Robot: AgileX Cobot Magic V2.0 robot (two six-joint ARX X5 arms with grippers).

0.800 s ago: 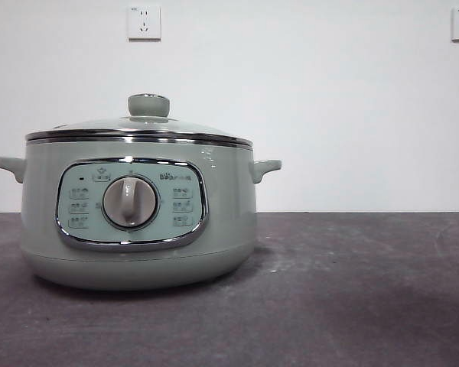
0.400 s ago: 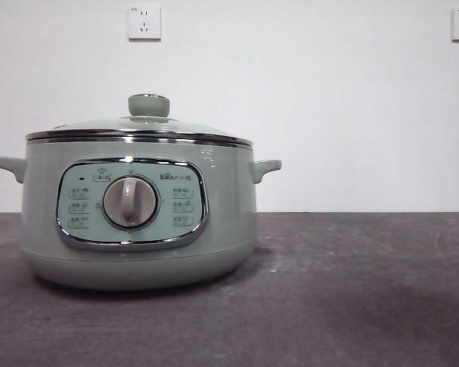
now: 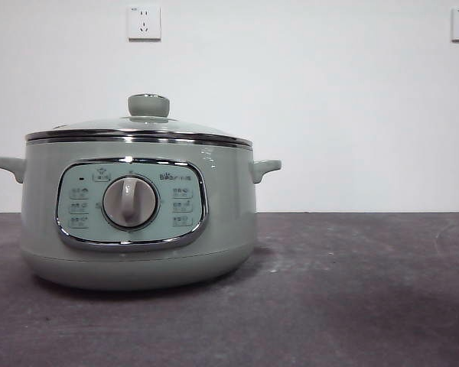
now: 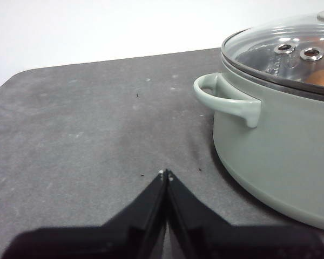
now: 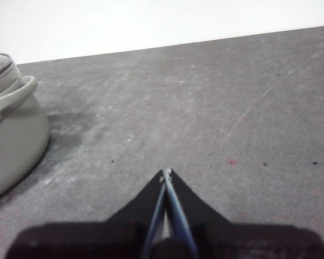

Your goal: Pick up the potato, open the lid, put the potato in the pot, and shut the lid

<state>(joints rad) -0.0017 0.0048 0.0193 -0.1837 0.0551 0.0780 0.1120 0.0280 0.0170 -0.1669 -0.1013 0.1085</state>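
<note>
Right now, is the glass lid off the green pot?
No. The lid sits closed on the pot, its chrome rim flush all round in the front view.

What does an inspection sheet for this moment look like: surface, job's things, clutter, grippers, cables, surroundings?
Surface: dark grey table, scuffed, with pale dusty marks and small specks.
Pot: upright on the table, dial facing the front camera.
Lid: seated on the pot, knob up.
Potato: an orange-brown patch shows through the glass in the left wrist view, so it seems to be inside the pot.
Clutter: nothing seen.
Left gripper: jaws shut, empty, over the table beside the pot's handle.
Right gripper: jaws shut, empty, over bare table, apart from the pot.
Cables: nothing seen.
Surroundings: white wall with two sockets.
</note>
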